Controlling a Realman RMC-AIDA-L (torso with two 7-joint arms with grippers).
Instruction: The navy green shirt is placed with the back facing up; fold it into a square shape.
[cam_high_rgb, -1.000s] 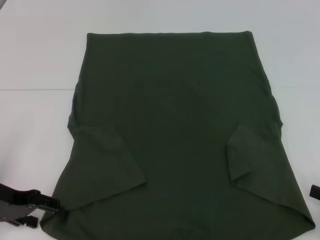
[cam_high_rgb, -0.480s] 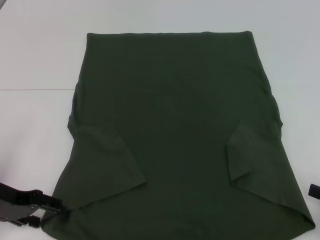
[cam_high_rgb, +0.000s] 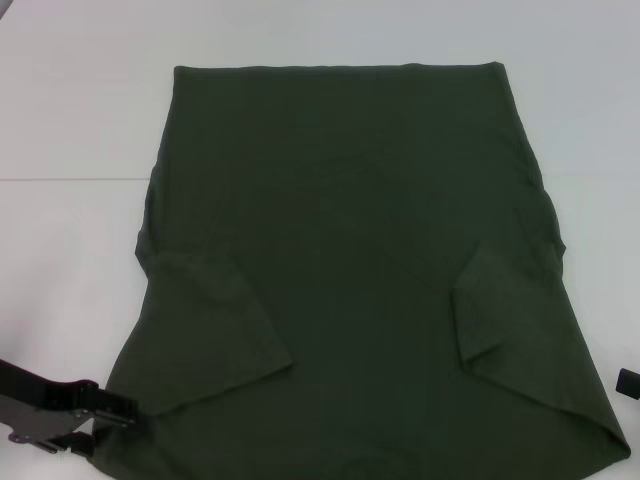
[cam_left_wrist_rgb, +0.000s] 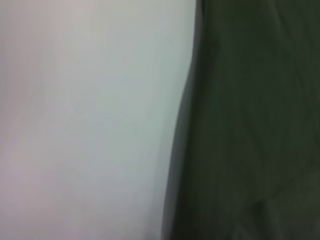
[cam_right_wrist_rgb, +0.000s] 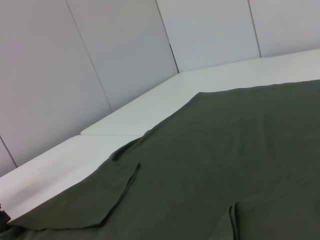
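So the navy green shirt (cam_high_rgb: 350, 270) is spread flat on the white table (cam_high_rgb: 70, 120), taking up most of the middle of the head view, from a straight edge near the top of the frame down past the bottom edge. Both sleeves are folded in over the body, one flap at lower left, one at right of centre.

The left gripper (cam_high_rgb: 118, 418) sits in the lower left corner of the frame, black, with its tip right at the shirt's lower-left corner, touching or just overlapping the cloth edge there. Honestly can't tell how far apart its fingers are or whether it has any cloth pinched, the tip is too small and dark against the fabric. The left wrist view is no help on that: just the shirt's edge (cam_left_wrist_rgb: 250, 125) running down the frame with bare table next to it.

The right gripper (cam_high_rgb: 629, 383) is barely a black sliver at the right edge of the frame, just beside the shirt's lower-right side, not touching as far as I can see. Can't tell its fingers either.
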